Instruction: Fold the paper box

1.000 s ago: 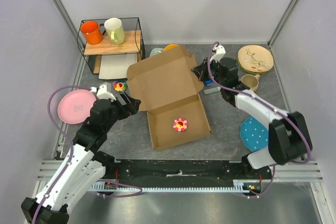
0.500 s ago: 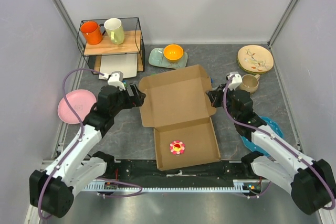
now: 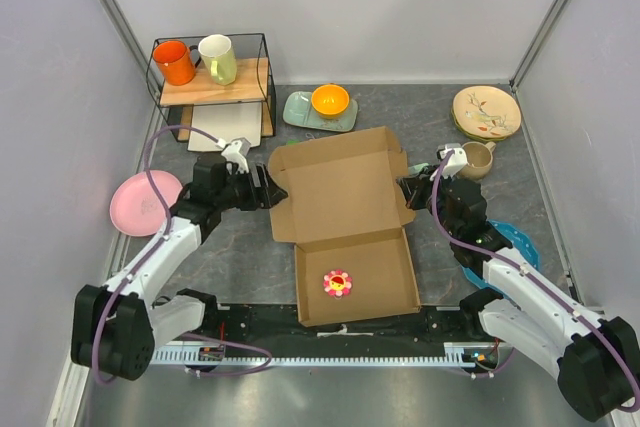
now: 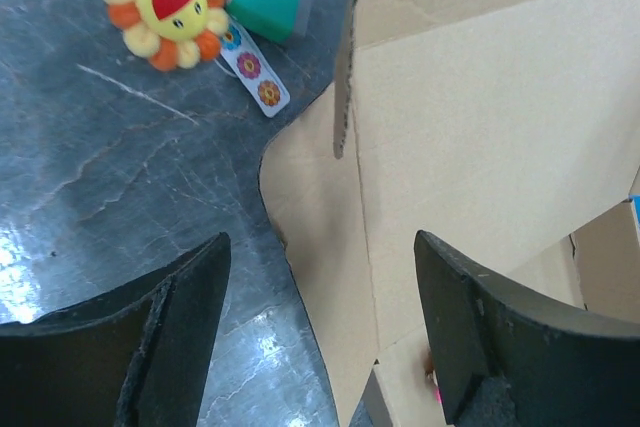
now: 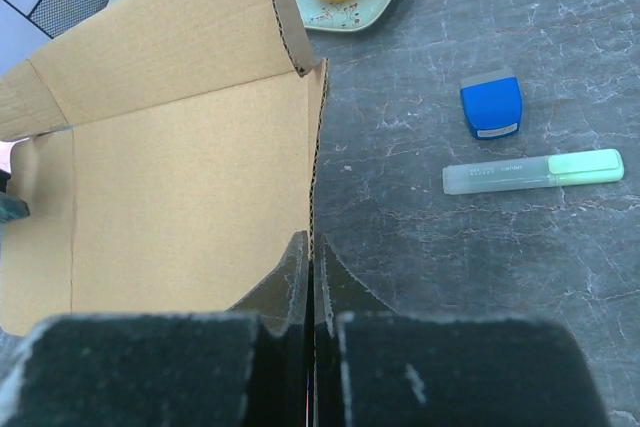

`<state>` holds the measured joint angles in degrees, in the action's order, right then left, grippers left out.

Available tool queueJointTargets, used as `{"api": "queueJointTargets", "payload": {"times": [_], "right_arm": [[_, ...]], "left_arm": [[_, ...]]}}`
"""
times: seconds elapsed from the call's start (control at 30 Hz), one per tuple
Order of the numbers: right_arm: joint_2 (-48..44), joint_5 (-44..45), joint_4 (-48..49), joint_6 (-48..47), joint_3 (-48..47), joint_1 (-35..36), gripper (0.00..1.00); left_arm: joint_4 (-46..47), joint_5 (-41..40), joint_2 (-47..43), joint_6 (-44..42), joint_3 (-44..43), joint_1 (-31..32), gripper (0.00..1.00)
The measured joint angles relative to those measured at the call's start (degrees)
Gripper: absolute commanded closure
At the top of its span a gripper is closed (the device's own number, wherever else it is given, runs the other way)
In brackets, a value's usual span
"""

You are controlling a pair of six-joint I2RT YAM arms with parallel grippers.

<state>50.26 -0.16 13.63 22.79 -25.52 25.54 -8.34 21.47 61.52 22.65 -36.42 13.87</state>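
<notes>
left claw [image 4: 320,247] spread astride the left flap of the paper box [image 3: 340,187]; right claw [image 5: 312,247] pinches its right flap. box lies open mid-counter [image 3: 240,247]. probably light, stiff, bending only at creases; grip flap edges.

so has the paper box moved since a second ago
Yes. The paper box has slid toward the near side, away from the orange bowl it partly hid before.

Left end effector [image 3: 268,188] spread wide, right end effector [image 3: 406,190] pinched tight.
</notes>
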Motion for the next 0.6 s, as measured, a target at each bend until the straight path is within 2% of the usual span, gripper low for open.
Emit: {"api": "queueJointTargets", "payload": {"times": [0.03,0.1,0.13,0.17,0.27,0.47,0.5,0.57,0.6], "right_arm": [[0.0,-0.04,0.0,0.02,0.0,0.0,1.0],[0.0,-0.13,0.0,0.13,0.0,0.0,1.0],[0.0,-0.2,0.0,0.15,0.02,0.0,1.0],[-0.02,-0.22,0.02,0.17,0.04,0.0,1.0],[-0.02,-0.33,0.04,0.42,0.37,0.0,1.0],[-0.17,-0.52,0.02,1.07,0.76,0.0,1.0],[-0.2,-0.61,0.02,1.16,0.76,0.02,0.97],[-0.2,-0.66,0.0,1.4,0.74,0.02,0.84],[-0.15,-0.66,-0.04,1.53,0.74,0.02,0.66]], "left_arm": [[0.17,0.96,1.2,-0.02,-0.02,0.0,0.22],[0.28,2.05,3.5,-0.07,-0.28,-0.04,0.33],[0.28,2.82,5.09,-0.24,-0.52,-0.04,0.4],[0.31,3.15,6.12,-0.28,-0.74,-0.04,0.54],[0.2,4.76,8.87,-0.96,-1.95,-0.09,0.72],[0.17,6.27,8.81,-1.27,-3.89,-0.17,0.88],[0.15,6.34,8.68,-1.31,-4.07,-0.17,0.9],[0.15,6.6,8.17,-1.33,-4.28,-0.17,0.94],[0.17,6.69,7.91,-1.36,-4.31,-0.17,0.96]]}}
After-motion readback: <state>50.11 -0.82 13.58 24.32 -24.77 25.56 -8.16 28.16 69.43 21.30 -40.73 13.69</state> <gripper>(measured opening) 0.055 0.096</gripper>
